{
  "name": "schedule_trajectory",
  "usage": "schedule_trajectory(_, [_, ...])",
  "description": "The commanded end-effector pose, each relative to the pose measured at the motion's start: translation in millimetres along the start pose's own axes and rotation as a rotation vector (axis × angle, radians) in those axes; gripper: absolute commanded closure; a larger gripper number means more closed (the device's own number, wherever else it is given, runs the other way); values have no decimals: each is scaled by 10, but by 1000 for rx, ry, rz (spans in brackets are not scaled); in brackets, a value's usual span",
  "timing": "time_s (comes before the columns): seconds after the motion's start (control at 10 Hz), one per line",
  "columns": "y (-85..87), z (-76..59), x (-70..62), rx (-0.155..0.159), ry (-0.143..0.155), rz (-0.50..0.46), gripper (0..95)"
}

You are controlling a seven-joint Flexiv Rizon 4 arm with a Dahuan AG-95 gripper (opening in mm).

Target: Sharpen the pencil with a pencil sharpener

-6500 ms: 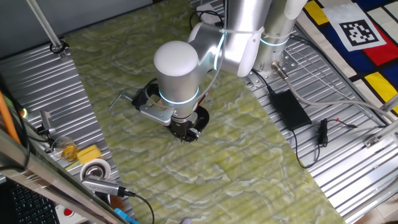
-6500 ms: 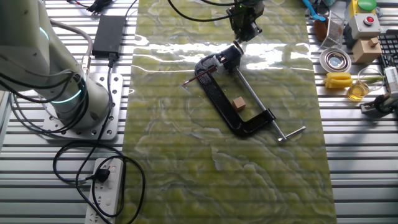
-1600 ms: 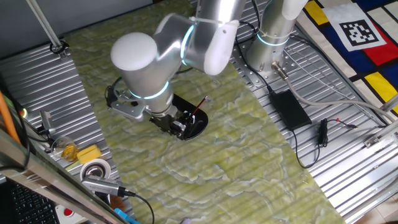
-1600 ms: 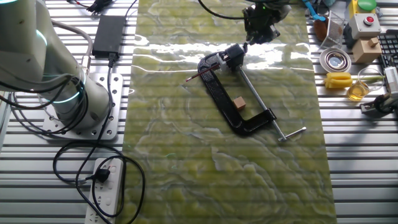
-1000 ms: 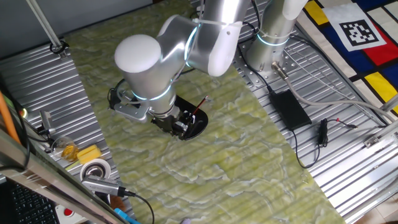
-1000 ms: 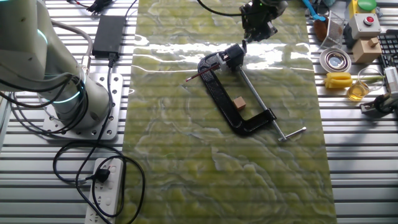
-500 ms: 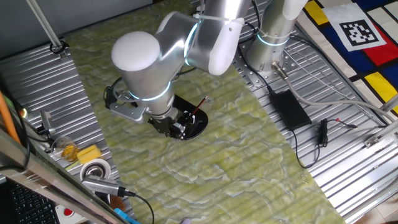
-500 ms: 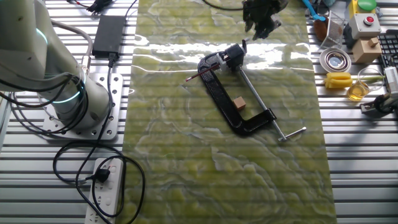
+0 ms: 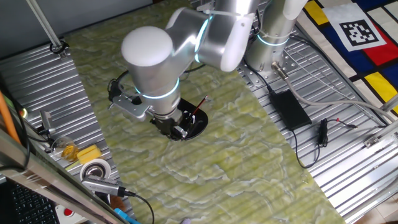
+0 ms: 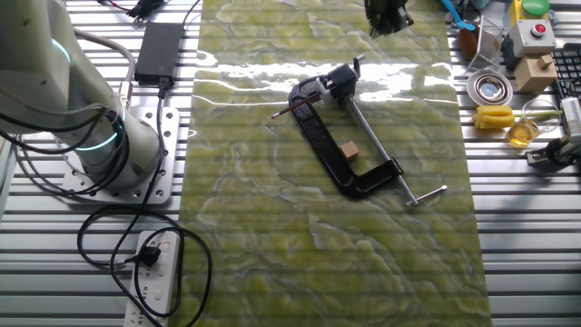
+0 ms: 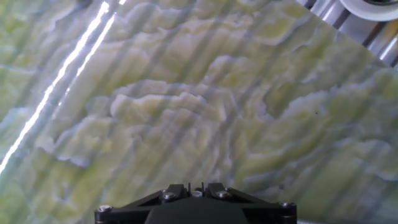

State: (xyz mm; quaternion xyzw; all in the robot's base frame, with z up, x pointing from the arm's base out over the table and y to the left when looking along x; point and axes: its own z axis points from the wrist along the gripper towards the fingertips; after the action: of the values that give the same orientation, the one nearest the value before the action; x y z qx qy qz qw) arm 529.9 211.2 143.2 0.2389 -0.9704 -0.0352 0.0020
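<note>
The pencil (image 10: 289, 111) is a thin dark red stick that pokes out left of the black C-clamp (image 10: 320, 141) on the green mat. It runs toward the small dark sharpener (image 10: 339, 84) at the clamp's upper jaw. It also shows in the one fixed view (image 9: 200, 104), over the clamp's black frame. My gripper (image 10: 386, 23) hangs near the mat's far edge, up and right of the sharpener and apart from it. In the hand view the fingers (image 11: 176, 190) sit close together over bare mat and hold nothing.
A small wooden block (image 10: 349, 151) sits inside the clamp, and its silver screw rod (image 10: 381, 154) runs to the lower right. A tape roll (image 10: 488, 88), a yellow object (image 10: 495, 116) and boxes lie right of the mat. The arm base (image 10: 109, 145) and a power brick (image 10: 156, 47) are on the left.
My gripper has drawn away from the sharpener toward the mat's far edge and a little right. The arm's elbow has swung. The pencil and the clamp's upper end have moved a little.
</note>
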Motion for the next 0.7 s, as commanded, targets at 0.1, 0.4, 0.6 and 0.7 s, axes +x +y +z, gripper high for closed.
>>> schedule_trajectory(0.1, [85,-71,-13,20,-1,62,950])
schedule_trajectory(0.4, [102,-94,26,38,-3,58,950])
schedule_trajectory(0.6, [112,-98,23,39,-17,47,950])
schedule_trajectory(0.7, [116,-104,24,39,-19,36,950])
